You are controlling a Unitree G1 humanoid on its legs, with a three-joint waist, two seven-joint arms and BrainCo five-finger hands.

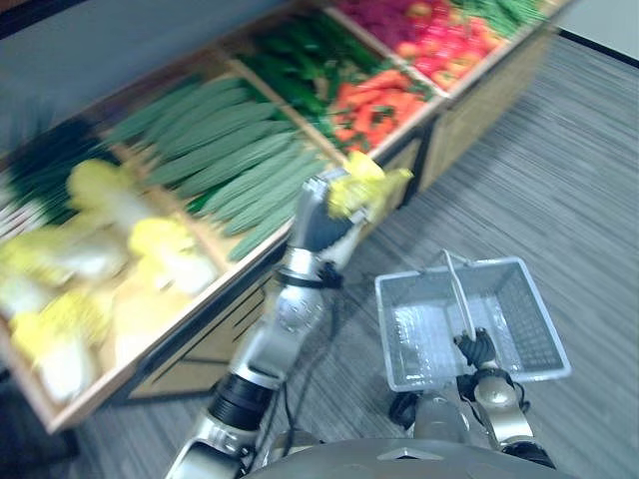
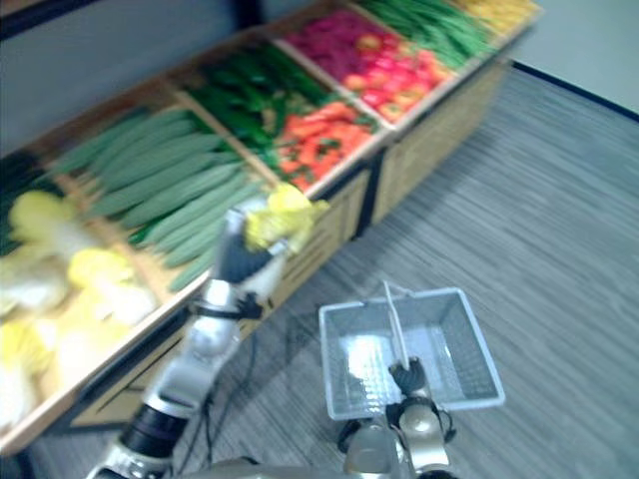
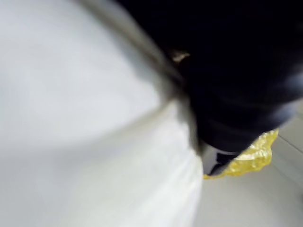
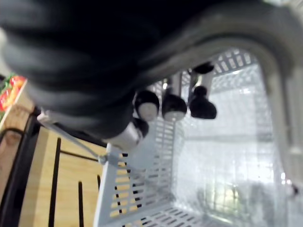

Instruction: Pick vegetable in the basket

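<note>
One yellow leafy cabbage (image 1: 364, 190) we clutch in our left robot hand (image 1: 321, 215), above and left of the pale grey plastic mesh basket (image 1: 539, 329), whose thin handle (image 1: 459, 289) our right robot hand (image 1: 477, 349) curls round.

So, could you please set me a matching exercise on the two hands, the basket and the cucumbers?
1 left hand
2 right hand
3 basket
4 cucumbers

A in a compartment of the stand
B clasps the handle
C grey mesh, over the floor
D holds a yellow cabbage

Pairs: 1-D, 2-B, 3-C, 4-A
</note>
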